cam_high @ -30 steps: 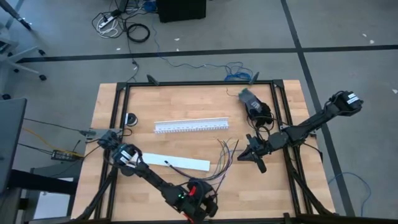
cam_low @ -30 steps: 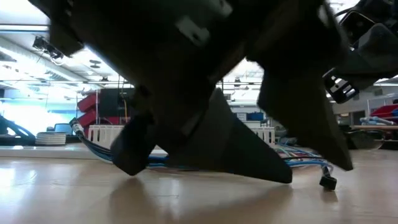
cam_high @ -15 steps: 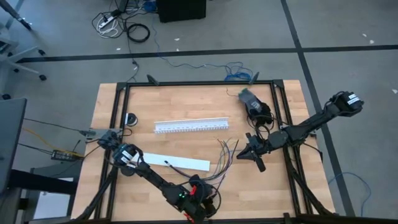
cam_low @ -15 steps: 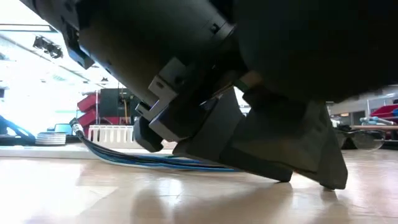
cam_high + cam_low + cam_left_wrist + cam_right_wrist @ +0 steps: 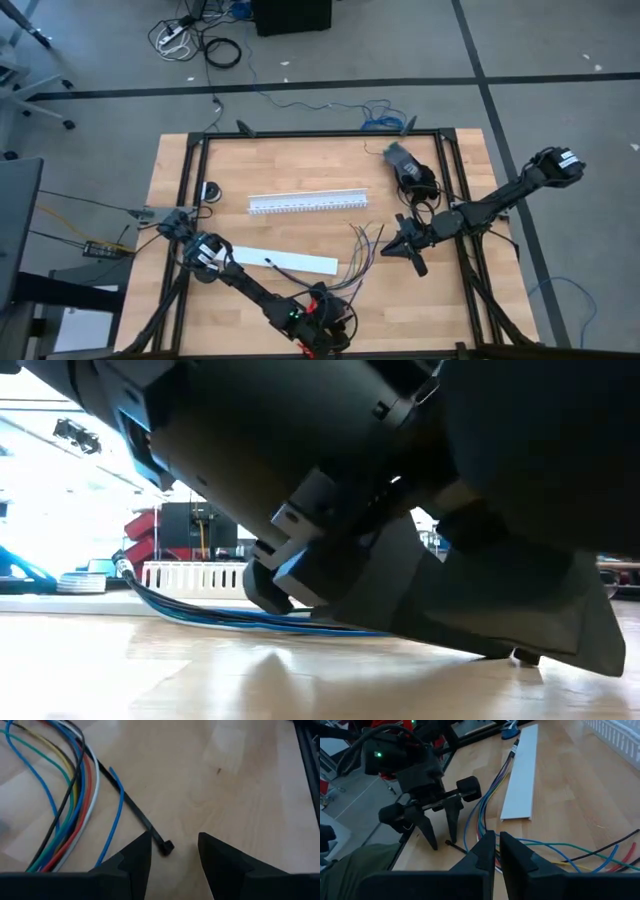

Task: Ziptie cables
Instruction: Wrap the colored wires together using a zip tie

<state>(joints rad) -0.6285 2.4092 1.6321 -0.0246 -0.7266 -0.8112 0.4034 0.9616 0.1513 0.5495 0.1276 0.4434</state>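
Ziptie cables: early stage, nothing bundled or gripped yet.
The ziptie [image 5: 135,812] lies flat beside the loose cables [image 5: 70,805]; the left gripper [image 5: 172,851] is lowered over its head, fingers apart. The right gripper [image 5: 496,851], fingers together, is held over the cables. A white strip [image 5: 521,775] lies near the cables, clear of the ziptie.

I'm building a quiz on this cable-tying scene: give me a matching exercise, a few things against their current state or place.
Things:
1. left gripper
2. right gripper
3. ziptie
4. cables

States:
A. fingers shut, holding nothing
B. coloured bunch curving across the wood
C. fingers open, either side of the ziptie's head
D. thin black strip flat on the table, beside the bunch

Pairs: 1-C, 2-A, 3-D, 4-B
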